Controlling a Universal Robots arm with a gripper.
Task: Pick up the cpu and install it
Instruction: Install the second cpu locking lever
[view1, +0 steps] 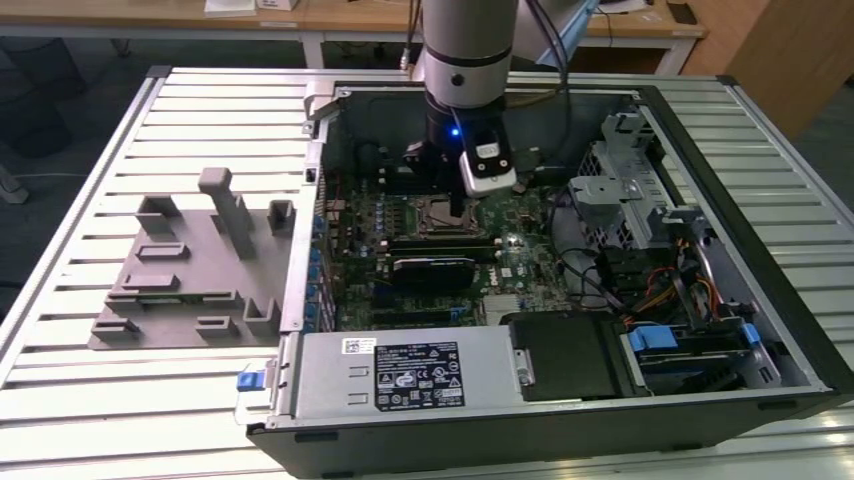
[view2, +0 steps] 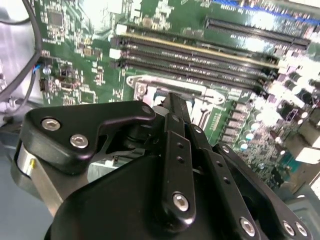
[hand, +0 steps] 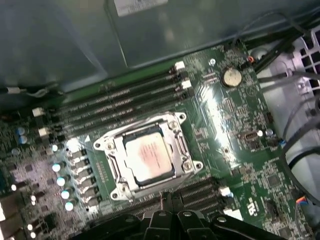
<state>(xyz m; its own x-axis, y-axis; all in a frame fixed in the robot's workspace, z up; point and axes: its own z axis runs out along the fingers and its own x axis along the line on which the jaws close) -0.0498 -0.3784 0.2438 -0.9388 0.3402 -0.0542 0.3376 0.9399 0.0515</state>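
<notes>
While the tool (hand: 167, 200) hangs just above the motherboard (hand: 225, 130) with fingers drawn together and gripping nothing, the cpu (hand: 148, 156) already lies seated in its metal-framed socket (hand: 145, 155) between the RAM slots (hand: 120, 100).

Robotics lab or workshop is indicated: open PC case (view1: 561, 250) laid on slatted metal desk (view1: 80, 400), grey fixture tray (view1: 187, 290) alongside, wooden office desks (view1: 347, 20) seen behind.
</notes>
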